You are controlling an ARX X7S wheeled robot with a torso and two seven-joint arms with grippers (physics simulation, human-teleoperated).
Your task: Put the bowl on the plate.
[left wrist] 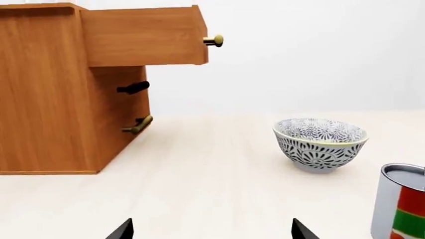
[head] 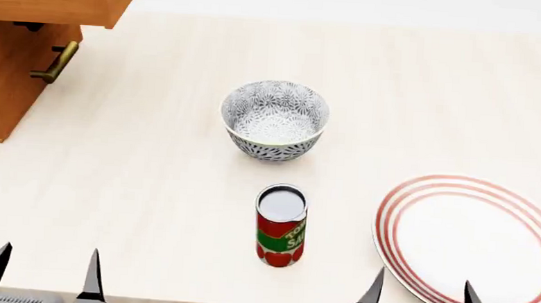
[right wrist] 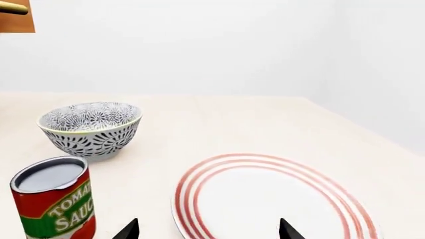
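the deep grey-and-white floral bowl (head: 275,119) stands upright on the pale counter (head: 149,180) at upper centre of the head view, apart from the large white plate with red rings (head: 474,242) at lower right. a red tomato-sauce can (head: 280,225) stands between them. the left pincer (head: 42,271) and the right pincer (head: 420,295) both gape wide and hold nothing at the bottom edge. a wooden cabinet (head: 11,54) sits at upper left.

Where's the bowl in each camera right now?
Head view: the bowl sits mid-table, beyond the tomato-sauce can.
Left wrist view: bowl right of centre.
Right wrist view: bowl at left.
Shared landmark: the can stands near the bowl in every view.
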